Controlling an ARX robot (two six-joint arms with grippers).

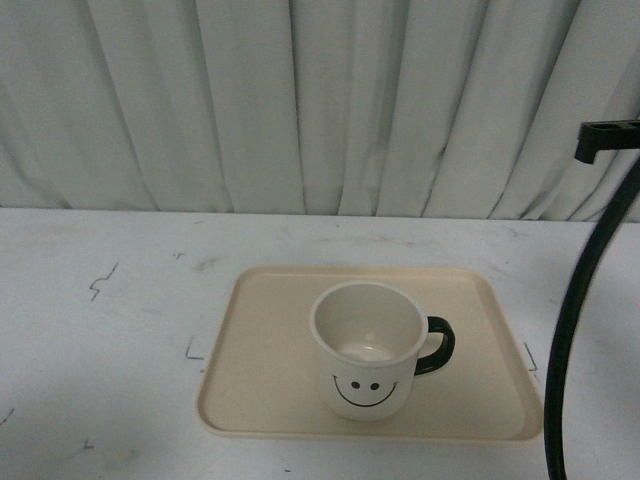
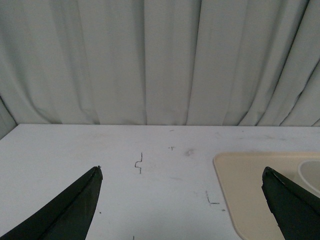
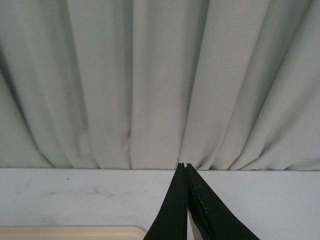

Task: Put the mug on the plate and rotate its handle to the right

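The cream-white mug (image 1: 365, 350) with a black smiley face stands upright on the beige plate (image 1: 260, 360), near its middle. Its black handle (image 1: 437, 345) points to the right. In the left wrist view my left gripper (image 2: 182, 172) is open and empty above the white table; a corner of the plate (image 2: 240, 190) and a sliver of the mug (image 2: 311, 172) show beside one fingertip. In the right wrist view my right gripper (image 3: 183, 165) is shut and empty, with the plate's edge (image 3: 70, 232) low in the picture. Neither gripper shows in the front view.
The white table (image 1: 100, 340) carries small black marks. A pleated grey curtain (image 1: 300, 100) hangs behind it. A black cable (image 1: 575, 330) and a black bracket (image 1: 605, 135) stand at the right edge of the front view.
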